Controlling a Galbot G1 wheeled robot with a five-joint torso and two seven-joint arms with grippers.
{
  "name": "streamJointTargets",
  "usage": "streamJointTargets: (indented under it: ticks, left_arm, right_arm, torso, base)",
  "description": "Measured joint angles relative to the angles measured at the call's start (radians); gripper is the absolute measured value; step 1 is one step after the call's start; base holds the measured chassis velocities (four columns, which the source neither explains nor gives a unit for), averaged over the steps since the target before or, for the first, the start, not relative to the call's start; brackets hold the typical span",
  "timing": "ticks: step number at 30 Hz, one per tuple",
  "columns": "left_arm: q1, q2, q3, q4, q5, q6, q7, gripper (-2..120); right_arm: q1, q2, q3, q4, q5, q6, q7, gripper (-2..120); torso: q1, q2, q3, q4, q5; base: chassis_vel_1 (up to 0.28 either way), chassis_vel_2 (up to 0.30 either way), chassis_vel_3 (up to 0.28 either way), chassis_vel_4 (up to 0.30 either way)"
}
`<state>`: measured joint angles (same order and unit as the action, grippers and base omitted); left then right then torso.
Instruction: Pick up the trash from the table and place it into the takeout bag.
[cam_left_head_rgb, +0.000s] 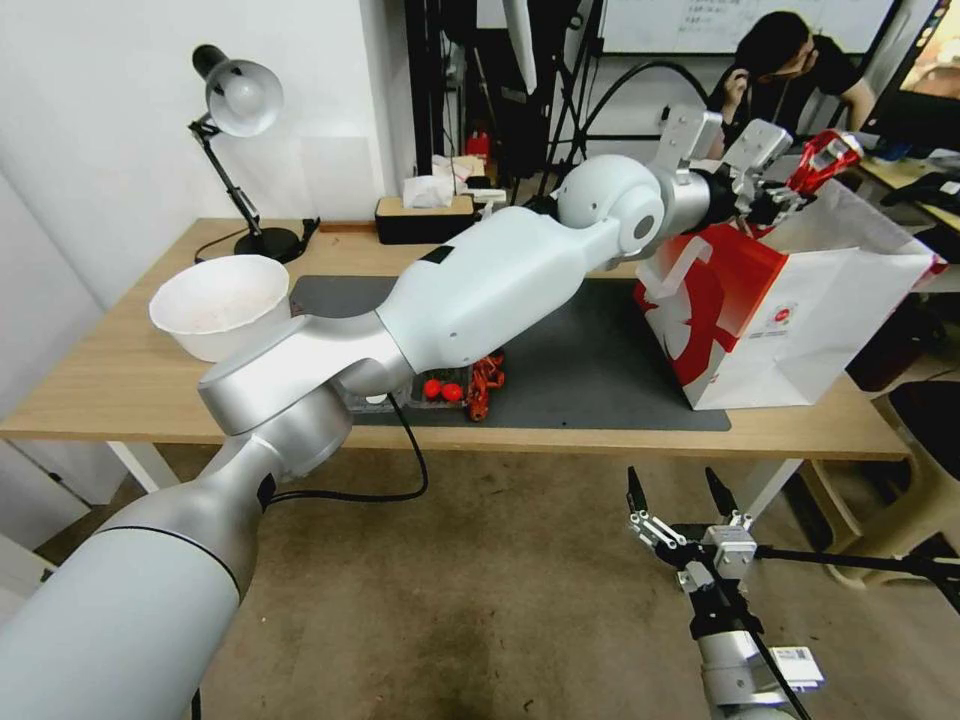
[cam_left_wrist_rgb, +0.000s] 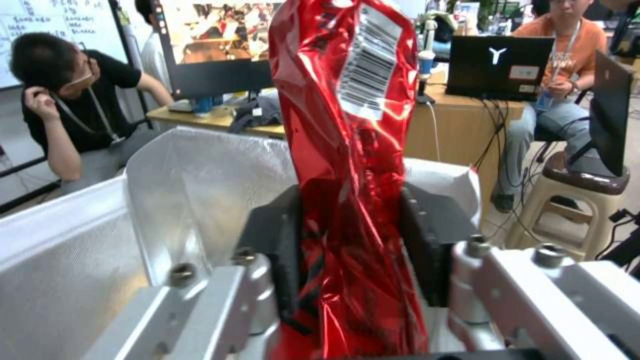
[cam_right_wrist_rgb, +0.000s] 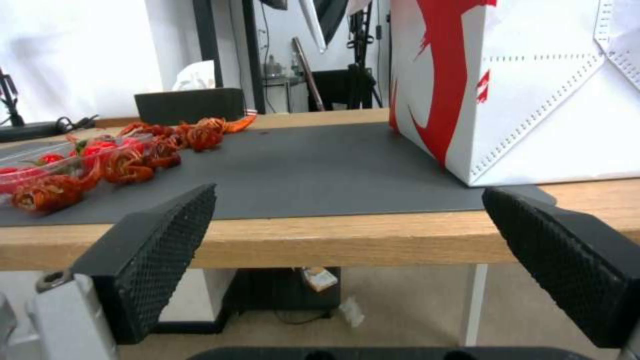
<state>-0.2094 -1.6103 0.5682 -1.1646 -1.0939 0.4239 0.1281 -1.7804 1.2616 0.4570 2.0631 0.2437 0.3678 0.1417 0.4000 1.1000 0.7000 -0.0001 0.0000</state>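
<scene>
My left gripper (cam_left_head_rgb: 790, 195) is stretched out over the open top of the bag (cam_left_head_rgb: 800, 320), which stands at the right end of the table (cam_left_head_rgb: 120, 380), its base partly on the mat (cam_left_head_rgb: 590, 370). The jaws are opening around a crumpled red foil wrapper (cam_left_wrist_rgb: 347, 150); in the left wrist view the wrapper runs up between the two black pads (cam_left_wrist_rgb: 427, 235), with a white barcode label near its upper end. Behind and below it I see the bag's silvery lining, so the wrapper hangs just above the bag's mouth, not yet inside.

My right gripper (cam_left_head_rgb: 680, 490) hangs low in front of the table's front edge, about level with the top, with its jaws spread wide and nothing between them. Through them I see the mat, the bag's white-and-red side at the right, and red scraps (cam_right_wrist_rgb: 127, 165) scattered near the mat's front left part beside a clear tray (cam_right_wrist_rgb: 40, 165) of tomatoes.

A white basin (cam_left_head_rgb: 220, 300) sits toward the table's left end, just off the mat's left edge.
</scene>
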Motion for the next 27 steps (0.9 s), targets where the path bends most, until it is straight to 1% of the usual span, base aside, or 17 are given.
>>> streamJointTargets:
  ticks: [1, 3, 4, 5, 7, 9, 11, 13, 15, 16, 17, 20, 21, 23, 25, 26, 27]
  left_arm:
    - [0.0, 0.0, 0.0, 0.0, 0.0, 0.0, 0.0, 39]
    - [-0.002, 0.0, -0.002, -0.003, 0.001, -0.001, -0.001, 46]
    - [-0.004, 0.001, -0.006, -0.005, 0.003, -0.001, -0.002, 53]
    - [-0.004, 0.001, -0.006, -0.005, 0.003, -0.001, -0.002, 53]
    - [-0.004, 0.002, -0.009, -0.005, 0.015, -0.001, -0.006, 63]
    - [-0.004, 0.003, -0.011, -0.004, 0.02, -0.003, -0.007, 66]
    - [0.003, 0.003, -0.02, -0.003, 0.025, -0.005, -0.019, 78]
    - [0.009, 0.004, -0.026, -0.005, 0.026, -0.005, -0.028, 81]
    - [0.022, 0.014, -0.04, -0.024, 0.027, -0.004, -0.045, 91]
    - [0.038, 0.029, -0.056, -0.05, 0.029, -0.003, -0.06, 95]
    - [0.038, 0.029, -0.056, -0.05, 0.029, -0.003, -0.06, 95]
    - [0.1, 0.091, -0.11, -0.148, 0.062, 0.039, -0.104, 99]
    - [0.1, 0.091, -0.11, -0.148, 0.062, 0.039, -0.104, 99]
    - [0.157, 0.15, -0.141, -0.223, 0.106, 0.049, -0.124, 100]
    - [0.232, 0.238, -0.182, -0.311, 0.151, 0.051, -0.13, 100]
    - [0.232, 0.238, -0.182, -0.311, 0.151, 0.051, -0.13, 100]
    - [0.26, 0.266, -0.199, -0.338, 0.154, 0.051, -0.131, 100]
  right_arm:
    - [0.0, 0.0, 0.0, 0.0, 0.0, 0.0, 0.0, 100]
    - [0.0, 0.001, 0.0, 0.0, 0.0, 0.0, 0.0, 100]
    - [0.0, 0.002, 0.0, 0.0, 0.0, 0.0, 0.0, 100]
    - [0.0, 0.002, 0.0, 0.0, 0.0, 0.0, 0.0, 100]
    - [0.0, 0.003, -0.002, 0.0, -0.002, -0.001, 0.0, 100]
    - [-0.001, 0.003, -0.002, 0.0, -0.004, -0.001, 0.0, 100]
    - [-0.001, 0.003, -0.003, 0.0, -0.007, -0.001, 0.0, 100]
    - [-0.002, 0.003, -0.003, 0.0, -0.007, -0.001, 0.0, 100]
    - [-0.002, 0.001, -0.002, 0.001, -0.008, -0.001, 0.0, 100]
    - [-0.002, -0.001, -0.002, 0.003, -0.008, -0.001, 0.0, 100]
    - [-0.002, -0.001, -0.002, 0.003, -0.008, -0.001, 0.0, 100]
    - [-0.005, -0.005, -0.002, 0.008, -0.006, -0.001, 0.001, 100]
    - [-0.005, -0.005, -0.002, 0.008, -0.006, -0.001, 0.001, 100]
    - [-0.009, -0.008, -0.002, 0.009, -0.005, 0.0, 0.001, 100]
    - [-0.015, -0.011, 0.0, 0.007, -0.005, 0.005, 0.001, 100]
    - [-0.015, -0.011, 0.0, 0.007, -0.005, 0.005, 0.001, 100]
    - [-0.017, -0.013, 0.0, 0.006, -0.005, 0.006, 0.0, 100]
  torso:
    - [0.0, 0.0, 0.0, 0.0, 0.0]
    - [0.0, 0.0, 0.0, 0.0, 0.0]
    - [0.0, 0.0, 0.0, 0.0, 0.0]
    - [0.0, 0.0, 0.0, 0.0, 0.0]
    - [0.0, 0.0, 0.0, 0.0001, 0.0]
    - [0.0, 0.0, 0.0, 0.0001, 0.0]
    - [0.0, 0.0, 0.0, 0.0, -0.0001]
    - [0.0, 0.0, 0.0, 0.0, 0.0]
    - [0.0, 0.0, 0.0, -0.0002, 0.0]
    - [0.0, 0.0, 0.0, -0.0002, -0.0001]
    - [0.0, 0.0, 0.0, -0.0002, -0.0001]
    - [0.0, 0.0, 0.0, 0.0, -0.0002]
    - [0.0, 0.0, 0.0, 0.0, -0.0002]
    - [0.0, 0.0, 0.0, 0.0001, -0.0003]
    - [0.0, 0.0, 0.0, 0.0003, -0.0004]
    - [0.0, 0.0, 0.0, 0.0003, -0.0004]
    - [0.0, 0.0, 0.0, 0.0002, -0.0005]
  base:
    - [0.0, 0.0, 0.0, 0.0]
    - [0.0, 0.0, 0.0, 0.0]
    - [0.0, 0.0, 0.0, 0.0]
    - [0.0, 0.0, 0.0, 0.0]
    - [0.0, 0.0, 0.0, 0.0]
    - [0.0, 0.0, 0.0, 0.0]
    - [0.0, 0.0, 0.0, 0.0]
    - [0.0, 0.0, 0.0, 0.0]
    - [0.0, 0.0, 0.0, 0.0]
    - [0.0, 0.0, 0.0, 0.0]
    - [0.0, 0.0, 0.0, 0.0]
    - [0.0, 0.0, 0.0, 0.0]
    - [0.0, 0.0, 0.0, 0.0]
    - [0.0, 0.0, 0.0, 0.0]
    - [0.0, 0.0, 0.0, 0.0]
    - [0.0, 0.0, 0.0, 0.0]
    - [0.0, 0.0, 0.0, 0.0]
